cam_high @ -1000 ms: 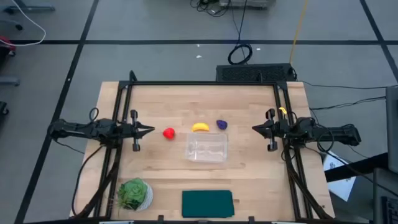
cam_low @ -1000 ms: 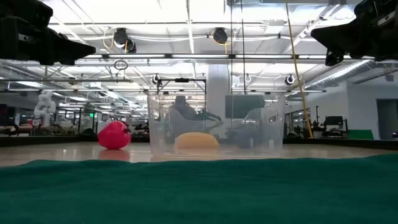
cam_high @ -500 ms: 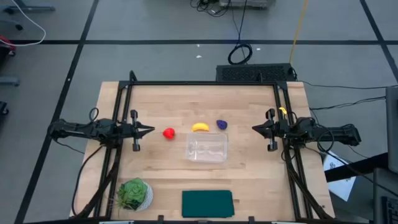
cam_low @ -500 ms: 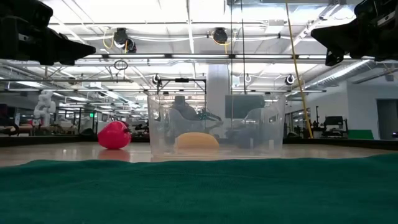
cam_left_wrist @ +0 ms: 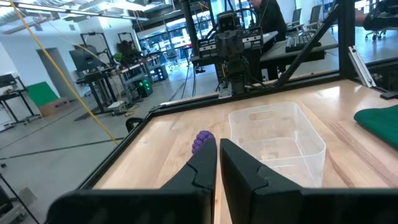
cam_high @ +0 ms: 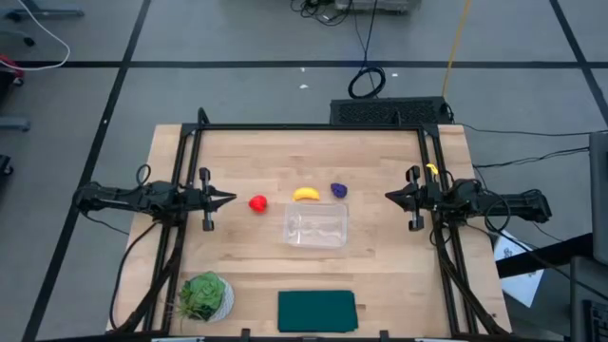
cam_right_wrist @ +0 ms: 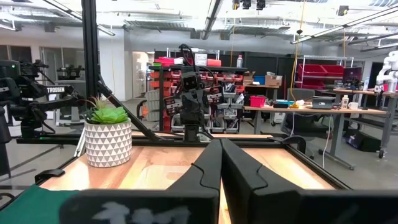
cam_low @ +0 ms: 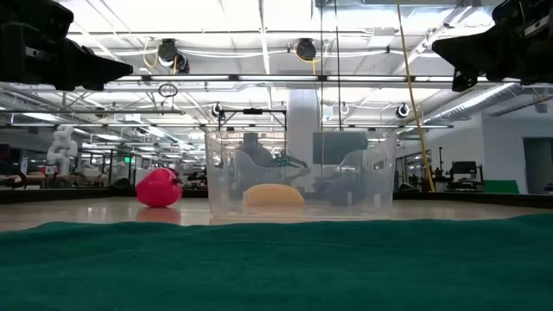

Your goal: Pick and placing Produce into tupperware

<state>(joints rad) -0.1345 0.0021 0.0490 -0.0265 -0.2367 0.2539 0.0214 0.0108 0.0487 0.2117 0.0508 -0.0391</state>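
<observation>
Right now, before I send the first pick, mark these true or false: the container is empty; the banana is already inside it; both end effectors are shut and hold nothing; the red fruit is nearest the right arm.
1. The tupperware is empty: true.
2. The banana is inside it: false, it lies on the table behind it.
3. The left end effector and right end effector are shut, holding nothing: true.
4. The red fruit is nearest the right arm: false, it is nearest the left.

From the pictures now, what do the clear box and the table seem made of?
The clear box looks like thin glossy plastic: the banana shows through its walls. The table looks like pale wood, with visible plank lines and a matte finish.
</observation>
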